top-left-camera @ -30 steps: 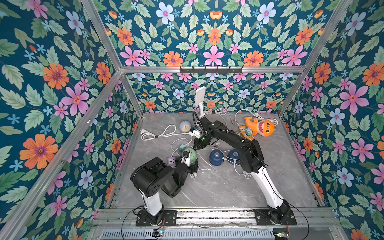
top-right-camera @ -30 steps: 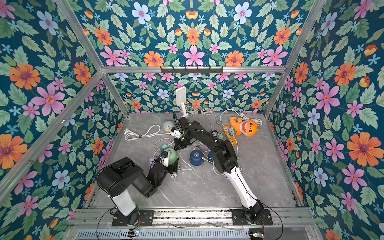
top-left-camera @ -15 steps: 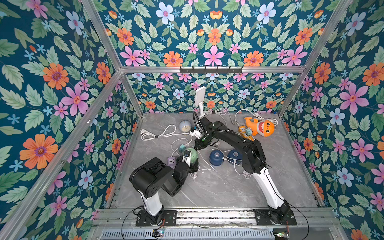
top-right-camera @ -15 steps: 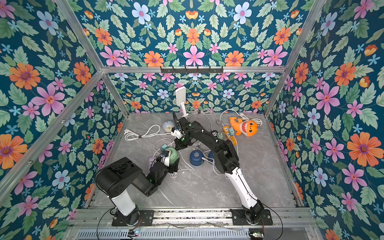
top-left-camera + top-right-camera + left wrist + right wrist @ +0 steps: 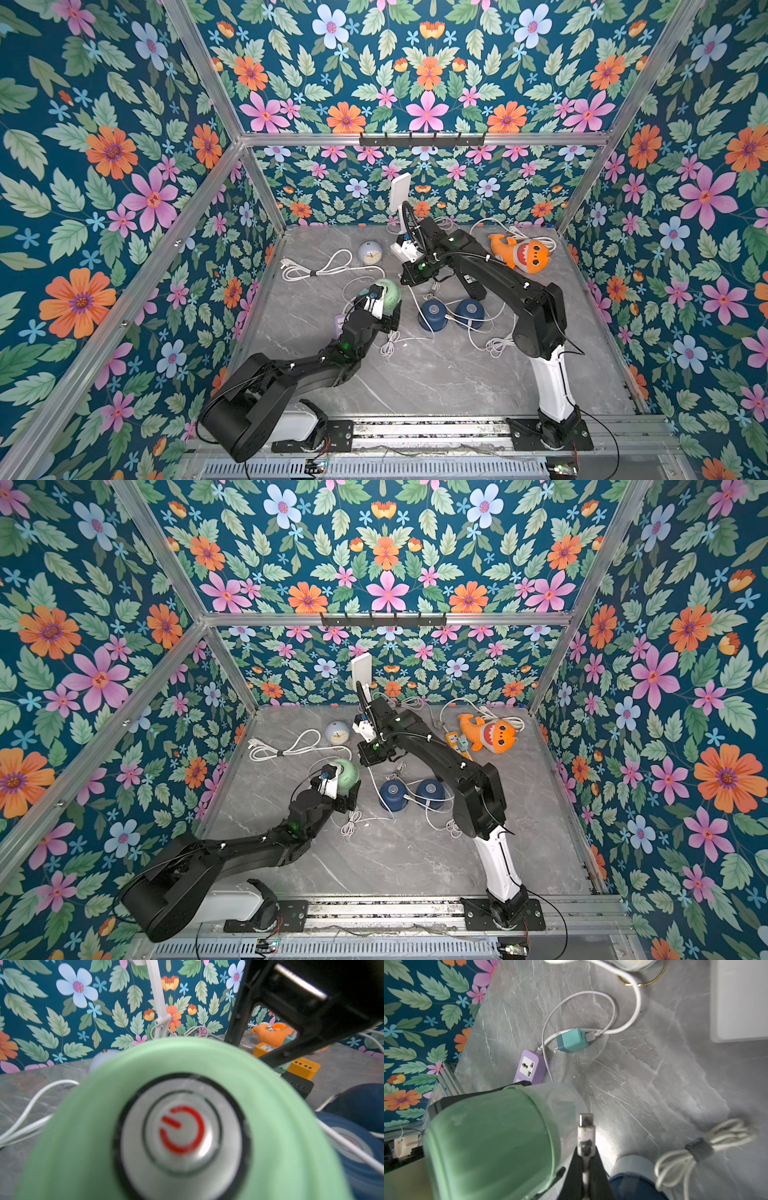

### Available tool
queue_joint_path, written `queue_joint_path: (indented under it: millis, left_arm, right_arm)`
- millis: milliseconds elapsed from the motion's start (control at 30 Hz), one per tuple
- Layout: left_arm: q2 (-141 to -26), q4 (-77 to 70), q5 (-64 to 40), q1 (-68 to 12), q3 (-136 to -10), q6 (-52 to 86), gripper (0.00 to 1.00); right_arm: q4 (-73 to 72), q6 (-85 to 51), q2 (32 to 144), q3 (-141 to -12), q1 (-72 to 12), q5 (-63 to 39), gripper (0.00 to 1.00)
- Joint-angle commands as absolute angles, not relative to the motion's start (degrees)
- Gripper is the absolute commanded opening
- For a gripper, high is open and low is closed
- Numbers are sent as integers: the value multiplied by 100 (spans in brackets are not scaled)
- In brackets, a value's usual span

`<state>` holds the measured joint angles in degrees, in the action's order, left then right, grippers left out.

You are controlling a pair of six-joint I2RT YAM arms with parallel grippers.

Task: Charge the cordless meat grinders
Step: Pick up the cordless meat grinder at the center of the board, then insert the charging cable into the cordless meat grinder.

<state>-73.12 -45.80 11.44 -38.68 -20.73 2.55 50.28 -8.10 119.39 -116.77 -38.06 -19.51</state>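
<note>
We have the pale green grinder (image 5: pixel 390 292) tipped on its side, left of the counter's (image 5: pixel 436 374) middle, and the left pincer (image 5: pixel 341 793) has it: jaws spread wide, one on each flank of the dome, gripping it. From the left wrist, the silvery button (image 5: pixel 180 1132) with its red power mark faces us head-on. It is blurred and fills the view, and the pincer's own fingers are out of sight there. The right pincer (image 5: pixel 586 1153) comes in from the far side, clamped tight on a white USB-C plug (image 5: pixel 586 1124). The plug's metal tip sits just beside the grinder's clear base (image 5: pixel 560 1097), and we cannot tell whether they touch. The charging port we cannot make out. A purple power strip (image 5: pixel 530 1066) is half covered by the grinder, with a teal plug adapter (image 5: pixel 572 1040) near it. The two navy grinders (image 5: pixel 432 313) (image 5: pixel 469 311) stand upright side by side to the right, with white cables draped over them.
</note>
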Motion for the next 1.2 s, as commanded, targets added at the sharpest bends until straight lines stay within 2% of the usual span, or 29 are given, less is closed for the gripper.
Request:
queue_joint_path:
  millis: [0,167,467,867,1167]
  left_arm:
    - [-6829,-3633,1055,-3867,-2321,-51,74]
    - [-6125,-2412,1010,-3865,-2864,-334,74]
    - [-5801,-779,992,-3876,-3949,-778,72]
    - [-6146,-562,1007,-3893,-4644,-1513,72]
    - [-6179,-531,731,-3896,-4825,-1944,72]
  right_arm:
    - [5024,-782,11417,-11439,-3819,-1412,0]
    - [4984,-739,10478,-10850,-3832,-1204,0]
    - [4946,-856,8892,-9662,-4325,-754,0]
    - [5318,-1113,8430,-9665,-5169,-386,0]
    - [5445,-1073,8629,-9918,-5466,-440,0]
